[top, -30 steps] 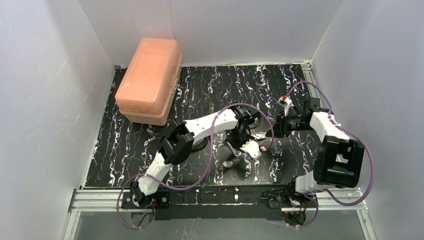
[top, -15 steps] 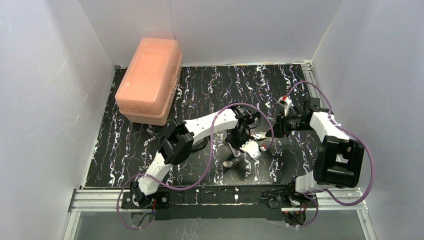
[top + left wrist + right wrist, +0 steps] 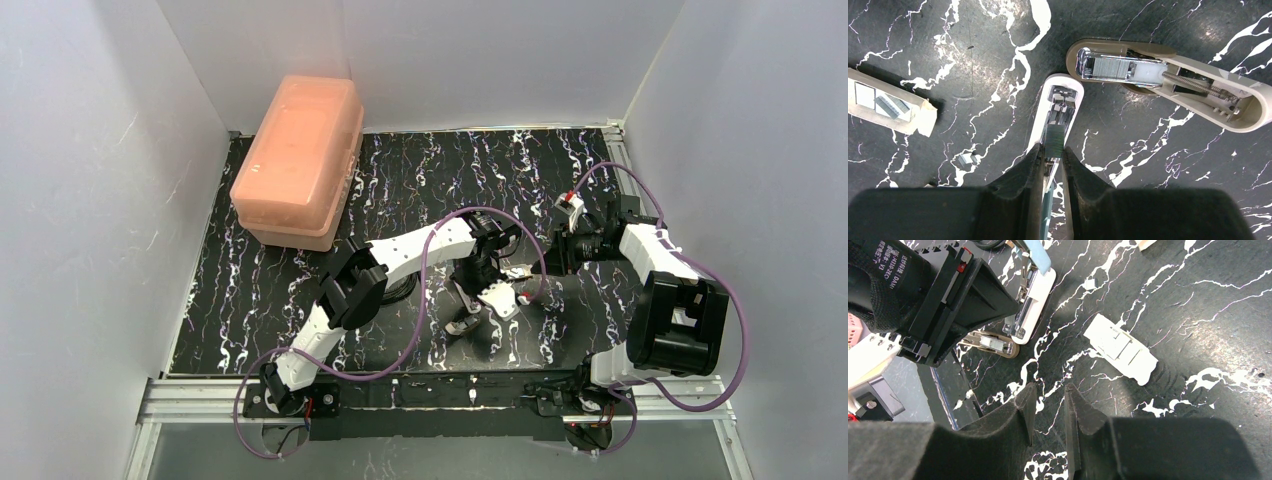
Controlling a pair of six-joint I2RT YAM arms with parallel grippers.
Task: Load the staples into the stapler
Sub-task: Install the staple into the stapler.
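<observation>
The stapler [image 3: 1064, 95] lies open on the black mat, its silver channel facing up in a white base, with a light-blue part [image 3: 1038, 255] hinged back. My left gripper [image 3: 1052, 150] is shut on the staples [image 3: 1054, 141], a short grey strip held just above the channel's near end. The tan cardboard sleeve [image 3: 893, 107] lies to the left with more staples inside. My right gripper [image 3: 1050, 390] hovers open over bare mat beside the stapler [image 3: 1035, 300], with nothing between its fingers.
A second, tan stapler [image 3: 1198, 80] lies open beside the first, with staples in its channel. A loose staple bit [image 3: 968, 160] and a flat white card piece [image 3: 1120, 347] lie on the mat. An orange lidded box [image 3: 300, 160] stands at the back left.
</observation>
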